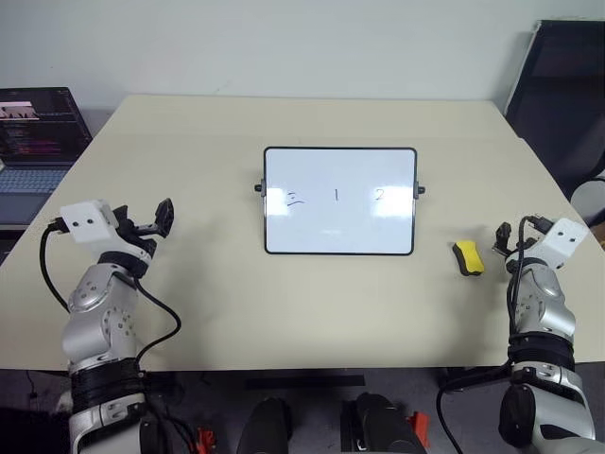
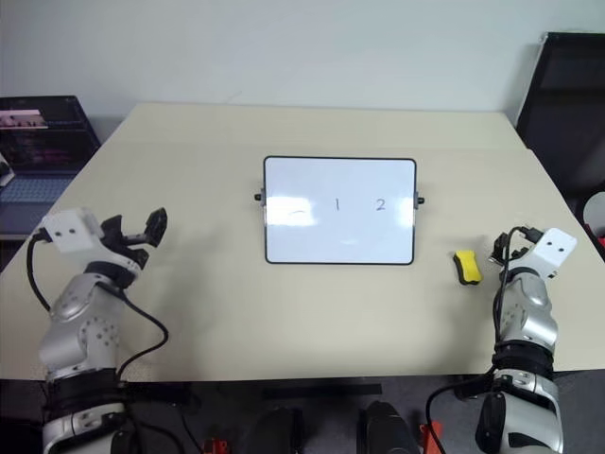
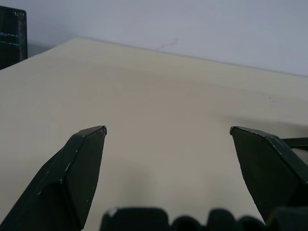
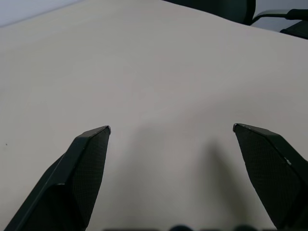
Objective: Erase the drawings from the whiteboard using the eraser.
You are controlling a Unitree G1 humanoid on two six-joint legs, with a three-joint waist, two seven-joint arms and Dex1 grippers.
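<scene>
With both the left claw [image 1: 163, 216] and right claw [image 1: 504, 236] gaping wide and empty, the right should settle squarely over the eraser [image 1: 467, 257], lying just right of the whiteboard [image 1: 339, 200], before wiping its drawings [image 1: 337, 196].

Whiteboard [image 1: 339, 232], glossy white with a thin black frame: drawings [image 1: 337, 196] in dark marker, a row reading, left to right, a faint squiggle resembling "3", then "1", then "2". Laptop [image 1: 36, 123] screen text is too small to read.
</scene>
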